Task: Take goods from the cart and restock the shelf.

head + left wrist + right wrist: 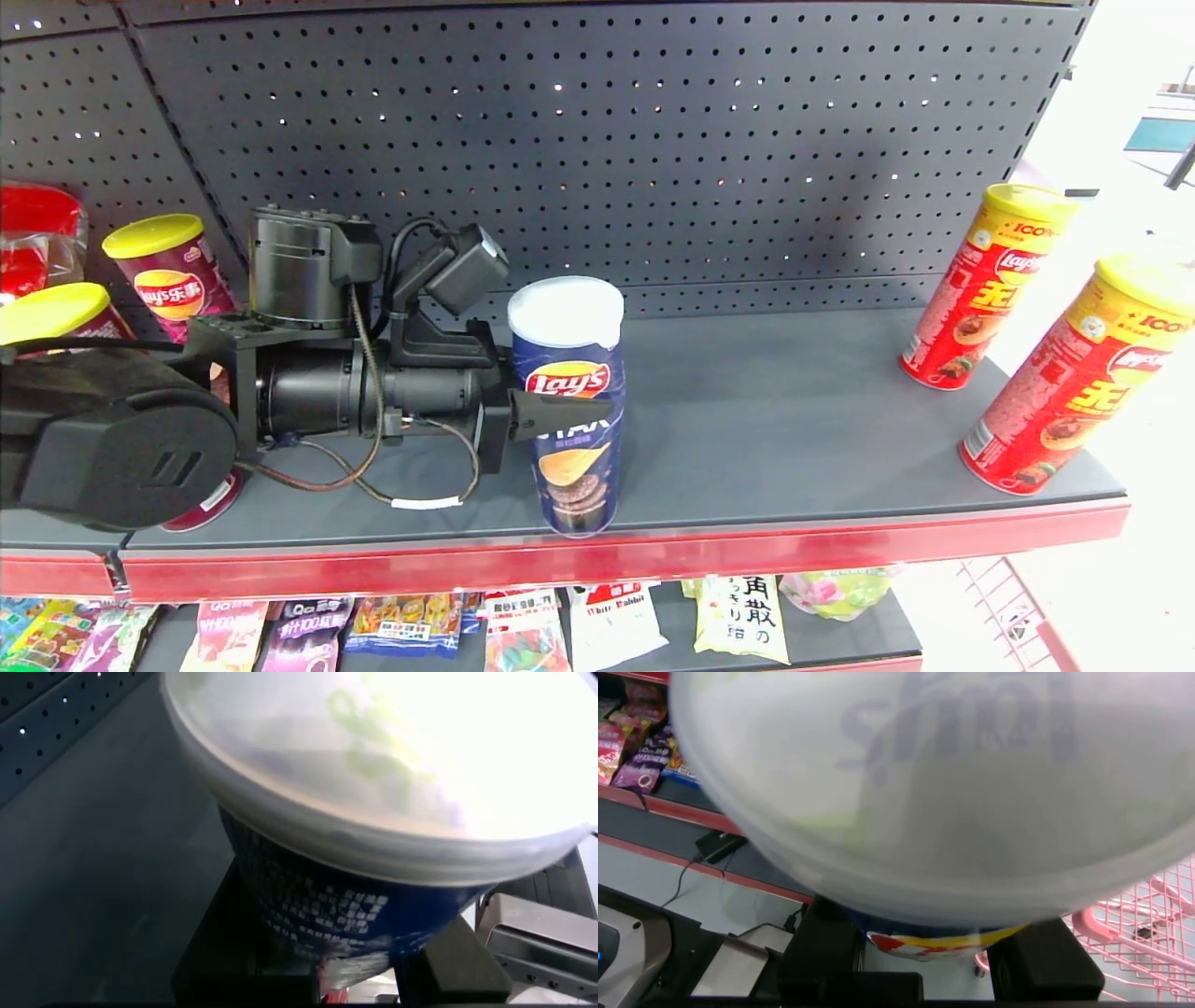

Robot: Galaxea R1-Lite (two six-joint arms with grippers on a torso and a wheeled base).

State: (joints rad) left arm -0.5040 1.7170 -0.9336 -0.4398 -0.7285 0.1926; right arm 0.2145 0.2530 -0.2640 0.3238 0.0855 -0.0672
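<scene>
A dark blue chip can (571,411) with a white lid stands upright on the grey shelf board (794,411), close to its red front edge. My left gripper (571,409) comes in from the left and is shut on the can's middle; one black finger (558,412) crosses its front. The left wrist view looks down on the blue can's lid (392,756), with my left gripper (341,971) clamped around the blue body below it. My right gripper (929,966) is shut on a second chip can (943,941) with a translucent lid, held above the floor near the pink cart (1148,924).
Two red chip cans (990,285) (1083,373) stand at the shelf's right end. Purple cans (173,266) (56,313) stand at the left behind my left arm. A pegboard wall (653,140) backs the shelf. Snack packets (523,630) fill the shelf below.
</scene>
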